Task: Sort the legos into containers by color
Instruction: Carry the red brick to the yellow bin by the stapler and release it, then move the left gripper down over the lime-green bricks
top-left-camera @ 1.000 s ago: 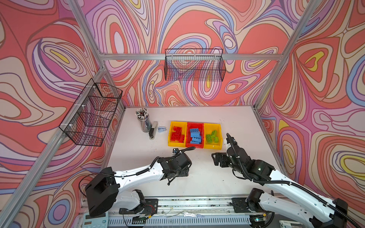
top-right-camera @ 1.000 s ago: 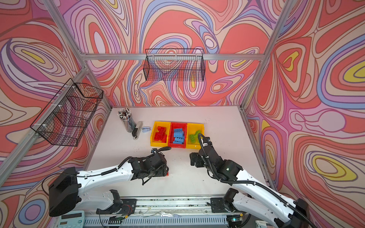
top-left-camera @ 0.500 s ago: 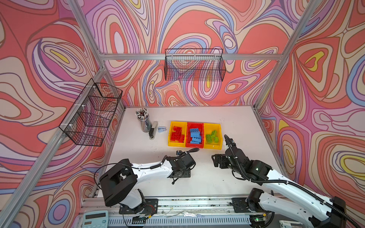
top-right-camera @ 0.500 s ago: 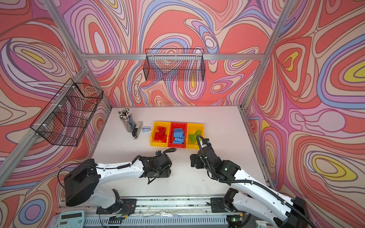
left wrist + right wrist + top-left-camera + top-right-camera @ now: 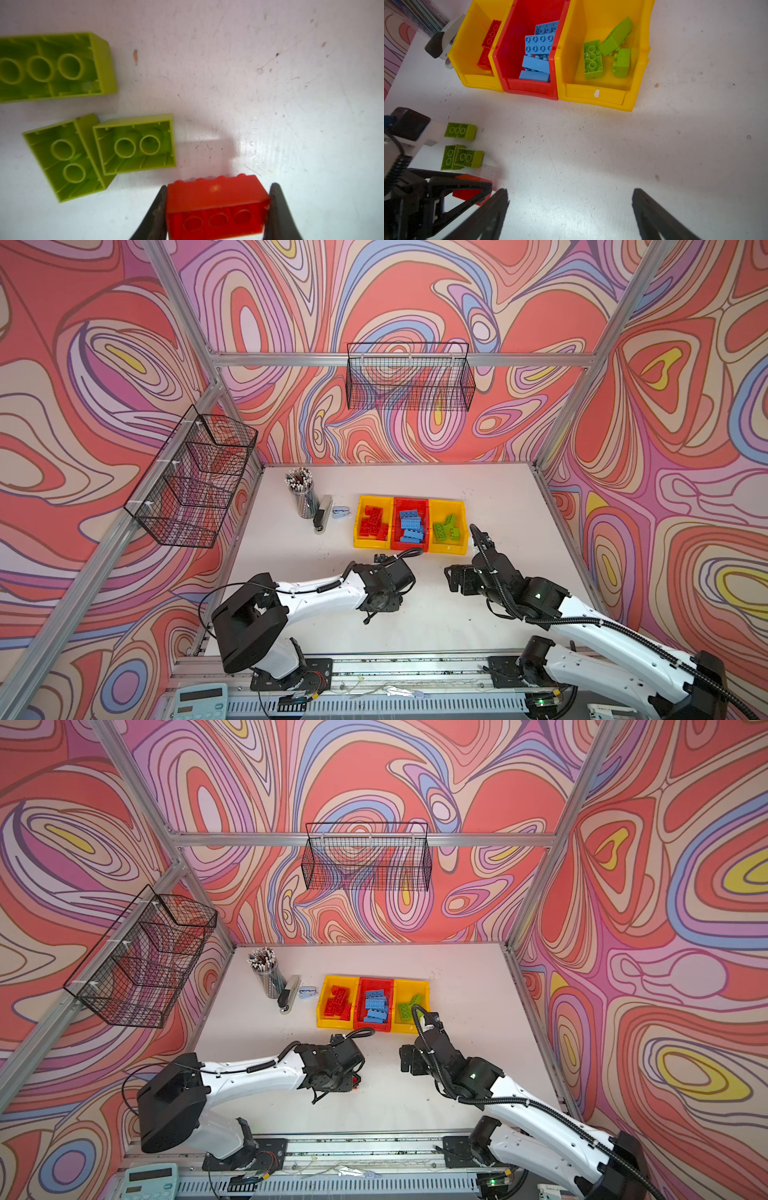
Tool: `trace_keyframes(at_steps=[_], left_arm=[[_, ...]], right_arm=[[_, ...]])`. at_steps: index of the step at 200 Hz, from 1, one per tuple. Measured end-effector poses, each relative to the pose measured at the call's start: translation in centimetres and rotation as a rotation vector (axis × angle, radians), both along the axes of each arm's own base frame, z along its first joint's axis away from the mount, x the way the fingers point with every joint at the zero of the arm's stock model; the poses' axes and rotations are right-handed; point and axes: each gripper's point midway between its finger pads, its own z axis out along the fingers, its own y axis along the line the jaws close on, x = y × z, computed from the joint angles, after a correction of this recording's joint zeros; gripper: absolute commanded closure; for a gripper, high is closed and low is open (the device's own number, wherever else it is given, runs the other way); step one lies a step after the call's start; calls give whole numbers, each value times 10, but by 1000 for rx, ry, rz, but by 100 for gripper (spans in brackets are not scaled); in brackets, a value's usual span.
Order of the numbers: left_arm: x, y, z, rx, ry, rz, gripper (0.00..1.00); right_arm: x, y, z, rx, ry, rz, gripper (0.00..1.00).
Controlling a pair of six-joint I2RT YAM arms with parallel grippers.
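**Left gripper** (image 5: pixel 219 185): jaws clamped on the two ends of a red brick (image 5: pixel 216 199). The brick lies on its side on the white table (image 5: pixel 270 93), with its hollow underside toward the wrist camera. Three loose lime green bricks (image 5: pixel 135 145) lie near it with their hollow sides up, and two of them touch.

**Right gripper** (image 5: pixel 570 195): jaws wide apart over bare table, holding nothing. In both top views it stands at three o'clock of the left gripper.

**The containers** (image 5: pixel 410 500) form a row at about twelve o'clock of the left gripper:
- The yellow bin (image 5: pixel 479 81) at the nine o'clock end holds red bricks (image 5: pixel 491 31).
- The red bin (image 5: pixel 529 89) in the middle holds blue bricks (image 5: pixel 538 43).
- The second yellow bin (image 5: pixel 596 95), at the three o'clock end, holds green bricks (image 5: pixel 592 58).
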Motion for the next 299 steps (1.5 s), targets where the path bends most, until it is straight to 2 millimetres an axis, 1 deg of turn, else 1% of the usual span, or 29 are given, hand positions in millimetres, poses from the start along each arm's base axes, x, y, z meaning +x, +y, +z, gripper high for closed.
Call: trace_keyframes(at_steps=[33,51,71,90,117,128,140,151,164,188,216,227,248,262,278,299], left_arm=[[17,-8,41,-16,-86,-15,74],[26,-10,55,-10,-119,-23,74],[42,-2,66,3,-145,-11,74],[69,13,77,8,-173,33,74],[117,36,96,7,-218,112,74],[138,41,103,11,-236,133,74],[160,42,110,8,-254,148,73],[179,43,111,4,-257,153,72],[197,43,108,1,-252,157,72],[226,44,91,-1,-214,162,72],[252,43,71,4,-180,163,70],[261,41,68,0,-177,159,63],[273,36,68,-4,-187,147,39],[277,35,72,-6,-195,144,29],[278,35,76,-9,-203,142,24],[277,36,77,-8,-203,138,23]], right_arm=[[0,0,0,-3,-2,3,2],[0,0,0,-5,-3,5,2],[0,-1,1,-8,-6,8,2],[-1,-1,1,-11,-7,9,2],[0,-2,4,-12,-11,10,2],[0,-1,6,-11,-14,11,2],[1,-1,8,-9,-19,11,2],[1,-2,9,-12,-21,9,2],[0,-4,8,-19,-19,5,2],[0,-5,7,-26,-19,0,2],[0,-7,6,-32,-17,-4,2],[0,-7,6,-33,-17,-4,2],[0,-7,6,-37,-16,-6,2],[0,-8,7,-43,-15,-10,2],[1,-8,11,-41,-23,-14,2],[3,-7,16,-40,-27,-16,2]])
